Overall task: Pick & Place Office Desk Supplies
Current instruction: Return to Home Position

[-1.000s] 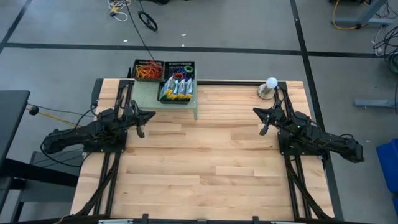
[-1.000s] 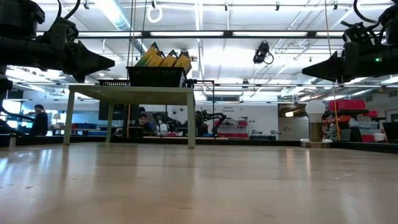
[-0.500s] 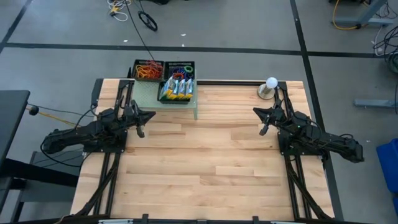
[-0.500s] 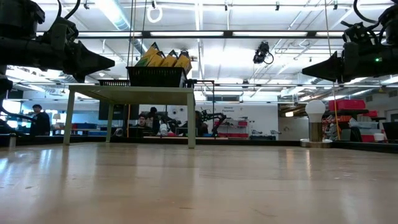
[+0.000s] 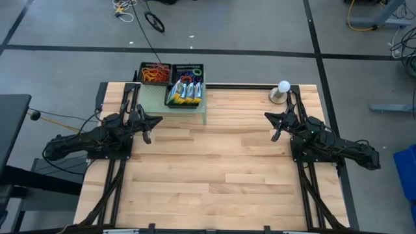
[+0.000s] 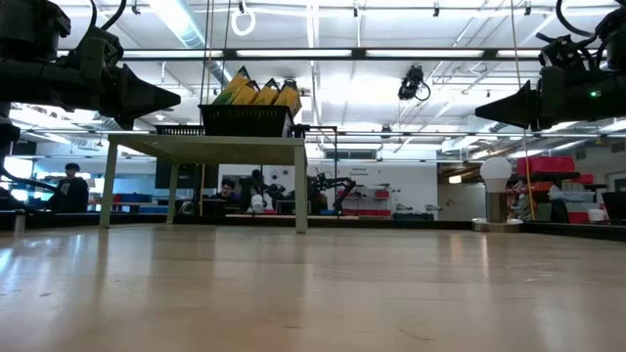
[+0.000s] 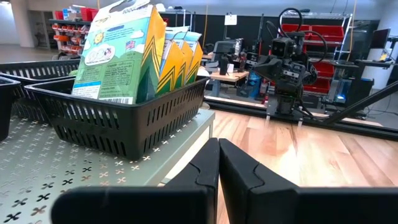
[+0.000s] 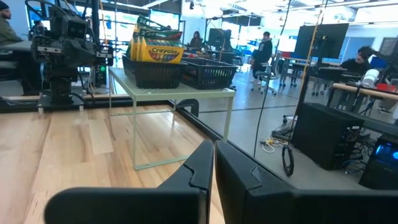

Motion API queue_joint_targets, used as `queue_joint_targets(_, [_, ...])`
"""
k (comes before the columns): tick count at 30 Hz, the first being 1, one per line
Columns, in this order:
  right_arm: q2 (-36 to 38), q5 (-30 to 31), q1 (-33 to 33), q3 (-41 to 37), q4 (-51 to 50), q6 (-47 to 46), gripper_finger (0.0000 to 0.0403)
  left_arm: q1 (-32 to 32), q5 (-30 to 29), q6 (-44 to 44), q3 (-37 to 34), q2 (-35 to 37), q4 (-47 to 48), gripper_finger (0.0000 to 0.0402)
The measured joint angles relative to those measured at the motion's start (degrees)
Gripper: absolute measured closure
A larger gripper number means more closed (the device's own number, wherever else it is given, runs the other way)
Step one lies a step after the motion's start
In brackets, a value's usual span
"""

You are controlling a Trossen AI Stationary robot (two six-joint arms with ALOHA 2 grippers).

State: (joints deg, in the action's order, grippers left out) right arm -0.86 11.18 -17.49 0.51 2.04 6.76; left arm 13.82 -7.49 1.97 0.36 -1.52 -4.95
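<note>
Left claw: the left claw (image 5: 158, 119) hangs above the left side of the surface (image 5: 214, 162), near the shelf's front corner. Its wrist view shows the fingers (image 7: 200, 167) pressed together with nothing between them.
Right claw: the right claw (image 5: 267, 117) is raised over the right side, pointing inward. Its fingers (image 8: 198, 163) are likewise closed and empty.
Shelf: the pale green perforated shelf (image 5: 153, 99) stands at the far edge of the surface, left of centre.
Crayon boxes: the yellow-and-green crayon boxes (image 5: 185, 91) stand packed in the front tray (image 5: 184, 104) on the shelf. A count is hard to make out.
Rubber bands: red and orange rubber bands (image 5: 154, 73) lie tangled in the back-left tray (image 5: 139, 73). Mixed colours fill the back-right tray (image 5: 201, 67) — single loops are too small to separate.
Hidden: in the low view the front tray blocks the back-right tray and only part of the back-left one — no bands show there. The left wrist view cuts off a back tray at its edge.
White ball: the white ball (image 5: 283, 85) sits on its stand at the far right corner, well apart from the shelf.
Room: people (image 6: 69, 186) are seated far behind the surface, blurred.
</note>
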Motion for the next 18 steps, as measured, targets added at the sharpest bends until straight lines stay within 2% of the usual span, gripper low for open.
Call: queue_joint_targets(18, [0.00, -0.02, 0.01, 0.00, -0.02, -0.01, 0.0375, 0.02, 0.00, 0.00, 0.00, 0.00, 0.00, 0.0388])
